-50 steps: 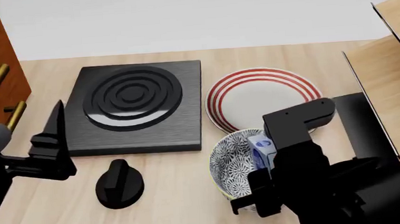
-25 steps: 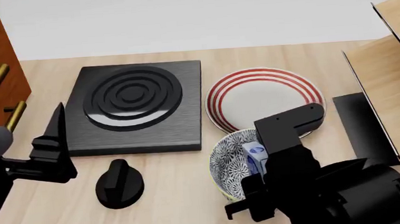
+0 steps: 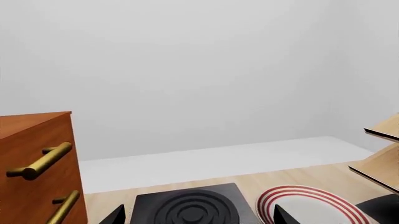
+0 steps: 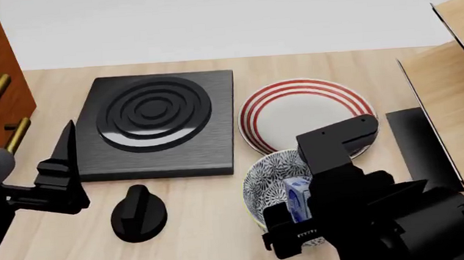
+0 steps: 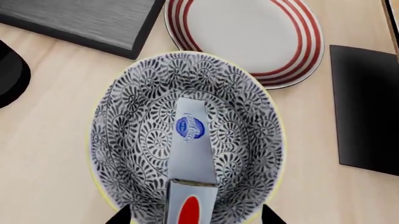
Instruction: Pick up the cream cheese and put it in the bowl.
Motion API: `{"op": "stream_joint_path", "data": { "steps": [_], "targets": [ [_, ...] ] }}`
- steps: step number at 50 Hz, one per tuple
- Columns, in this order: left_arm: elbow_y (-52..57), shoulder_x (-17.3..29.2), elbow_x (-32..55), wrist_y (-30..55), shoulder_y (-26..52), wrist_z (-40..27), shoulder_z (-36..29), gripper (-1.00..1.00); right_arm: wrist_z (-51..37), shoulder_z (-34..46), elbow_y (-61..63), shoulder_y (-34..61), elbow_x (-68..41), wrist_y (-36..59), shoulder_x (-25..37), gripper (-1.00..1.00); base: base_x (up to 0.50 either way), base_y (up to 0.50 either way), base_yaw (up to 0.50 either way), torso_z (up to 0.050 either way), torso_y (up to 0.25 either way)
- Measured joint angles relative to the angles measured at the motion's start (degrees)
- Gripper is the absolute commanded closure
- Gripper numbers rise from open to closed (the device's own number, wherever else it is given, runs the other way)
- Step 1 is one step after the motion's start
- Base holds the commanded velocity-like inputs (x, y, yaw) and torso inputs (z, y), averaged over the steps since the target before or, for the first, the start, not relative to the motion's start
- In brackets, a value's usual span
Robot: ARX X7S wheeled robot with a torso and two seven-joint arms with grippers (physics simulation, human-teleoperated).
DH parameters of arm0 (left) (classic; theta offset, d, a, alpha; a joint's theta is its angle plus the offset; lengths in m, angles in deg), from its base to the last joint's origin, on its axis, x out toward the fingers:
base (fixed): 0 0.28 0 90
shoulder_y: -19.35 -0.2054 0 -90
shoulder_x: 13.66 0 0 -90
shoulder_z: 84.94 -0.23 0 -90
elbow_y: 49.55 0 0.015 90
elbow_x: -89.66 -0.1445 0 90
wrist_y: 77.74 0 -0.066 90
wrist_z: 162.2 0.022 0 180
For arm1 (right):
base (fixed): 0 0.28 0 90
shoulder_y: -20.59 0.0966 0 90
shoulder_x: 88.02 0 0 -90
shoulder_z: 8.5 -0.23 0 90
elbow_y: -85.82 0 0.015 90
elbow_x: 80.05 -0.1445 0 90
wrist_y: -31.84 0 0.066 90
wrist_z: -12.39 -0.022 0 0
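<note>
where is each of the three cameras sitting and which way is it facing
Head view: on the robot's head, looking forward and down at the table; both arms show, the right gripper over the bowl.
Left wrist view: near the left gripper, held above the table, facing level across the stove plate to the wall; only its fingertips show.
Right wrist view: near the right gripper, looking straight down into the bowl at the cream cheese; fingertips show.
Shared: all three see the red-ringed plate.

Kitchen: stove burner (image 4: 156, 124), plate (image 4: 306, 112), wooden counter (image 4: 214, 229).
</note>
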Motion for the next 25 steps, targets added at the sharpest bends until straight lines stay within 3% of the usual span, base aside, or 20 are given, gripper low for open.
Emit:
{"op": "stream_joint_path", "data": {
  "steps": [25],
  "targets": [
    [-0.15, 0.6, 0.62, -0.17, 0.21, -0.88, -0.29, -1.0, -4.84, -5.03, 7.72, 0.26, -5.06, 5.02, 1.95, -1.0, 0.0, 0.0, 0.0, 0.0, 0.0]
  ]
}}
